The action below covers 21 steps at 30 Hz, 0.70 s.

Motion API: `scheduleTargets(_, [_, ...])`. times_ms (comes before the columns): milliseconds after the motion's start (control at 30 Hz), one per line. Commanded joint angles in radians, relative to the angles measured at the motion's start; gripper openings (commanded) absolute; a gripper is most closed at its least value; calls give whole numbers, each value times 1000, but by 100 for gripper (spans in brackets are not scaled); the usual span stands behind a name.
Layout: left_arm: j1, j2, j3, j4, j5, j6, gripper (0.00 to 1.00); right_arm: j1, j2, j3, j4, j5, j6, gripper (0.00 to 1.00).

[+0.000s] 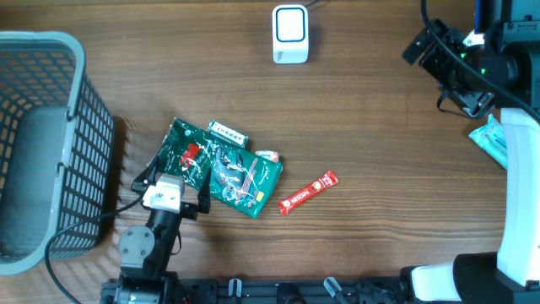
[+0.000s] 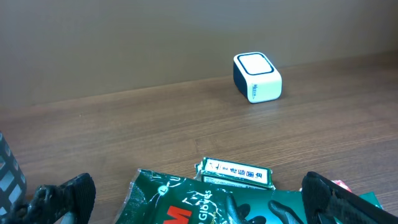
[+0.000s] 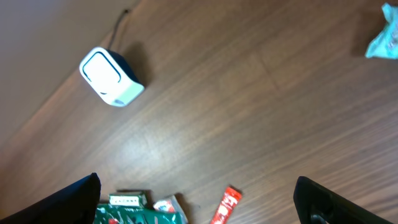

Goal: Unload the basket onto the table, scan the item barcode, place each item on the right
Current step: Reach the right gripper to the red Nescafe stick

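Your grey mesh basket (image 1: 76,51) sits at the left edge of the worktop (image 1: 354,127). Your left hand (image 2: 196,202) is spread wide over the green packets (image 1: 221,169); you cannot tell if it touches them. Your right hand (image 3: 199,202) gapes wide, gripping nothing. The white scanner (image 1: 290,34) stands well beyond the packets.

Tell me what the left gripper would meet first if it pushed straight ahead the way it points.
That can't be told for sure: the height is unclear, so whether the left gripper would meet the green packet or skim over it is open. Beyond sit a small labelled box and the white scanner.
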<state>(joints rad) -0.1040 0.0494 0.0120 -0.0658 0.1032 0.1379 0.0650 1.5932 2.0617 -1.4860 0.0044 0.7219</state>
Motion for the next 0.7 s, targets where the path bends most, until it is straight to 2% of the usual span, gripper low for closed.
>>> scheduleTargets(0, [-5, 0, -6, 0, 12, 12, 100, 4, 3, 0, -27, 24, 1, 100])
scheduleTargets(300, [-5, 0, -6, 0, 12, 12, 100, 27, -71, 0, -114, 16, -6, 100])
scheduleTargets(467, [-5, 0, -6, 0, 12, 12, 100, 167, -112, -1, -113, 16, -34, 100])
scheduleTargets(533, [-5, 0, -6, 0, 12, 12, 100, 245, -110, -27, -93, 17, -111, 100])
scheduleTargets(567, [-5, 0, -6, 0, 12, 12, 100, 294, -110, -69, -78, 16, -148, 100])
scheduleTargets(667, [-5, 0, -6, 0, 12, 12, 100, 384, -110, -219, -21, 13, -127, 100])
